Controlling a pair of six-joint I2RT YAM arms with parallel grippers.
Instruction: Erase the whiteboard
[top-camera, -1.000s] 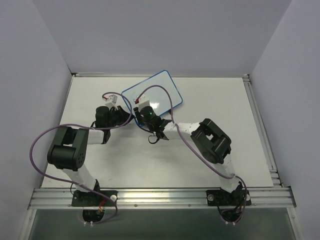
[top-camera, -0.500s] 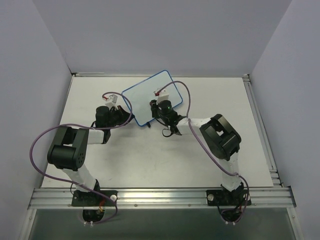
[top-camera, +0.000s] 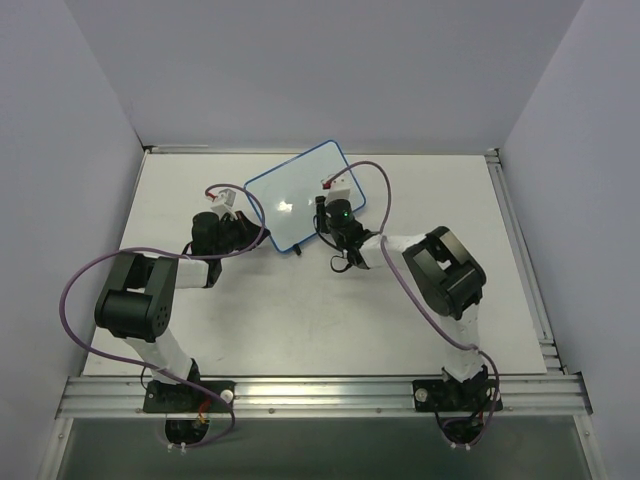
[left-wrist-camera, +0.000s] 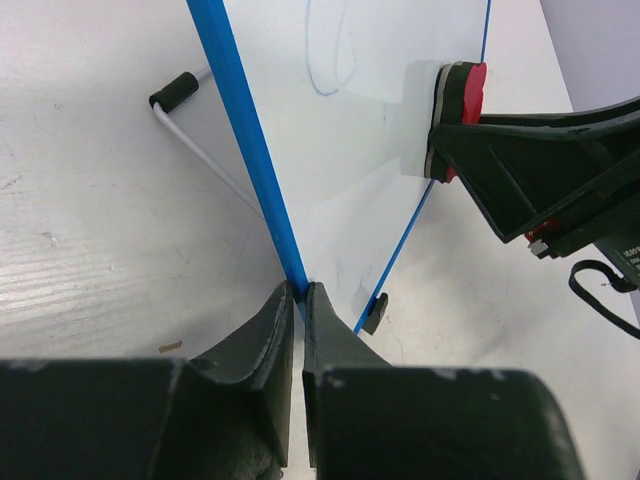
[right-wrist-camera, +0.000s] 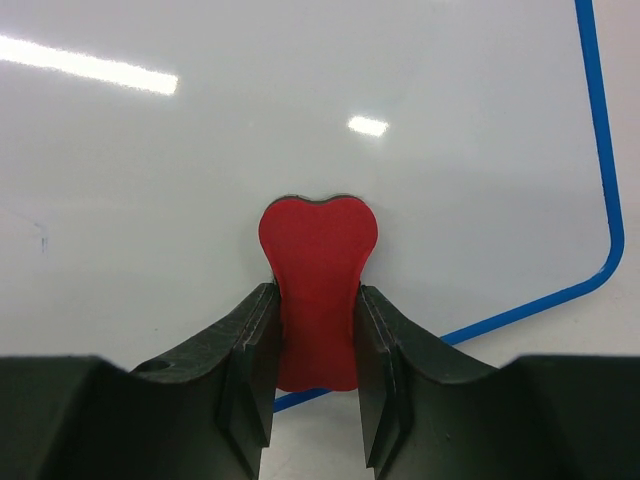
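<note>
The left fingers (left-wrist-camera: 283, 318) are pressed together on the thin blue rim of the whiteboard (left-wrist-camera: 350, 200), pinching its near edge, so the board rises tilted just beyond their tips over the counter (left-wrist-camera: 90, 230). To the left of these fingers, behind the board, a white wire leg (left-wrist-camera: 205, 150) with a black cap slants down toward the counter. Just right of their tips a small black foot (left-wrist-camera: 375, 312) sits on the board's other rim. The right fingers (right-wrist-camera: 258, 335) clamp a red eraser (right-wrist-camera: 318, 285) between them, its far end flat against the white face, with the board's rounded corner off to their right. A faint blue scribble (left-wrist-camera: 330, 60) lies to the left of the eraser, apart from it. A purple cable (top-camera: 384, 195) arches past the board's edge beside the right fingers.
</note>
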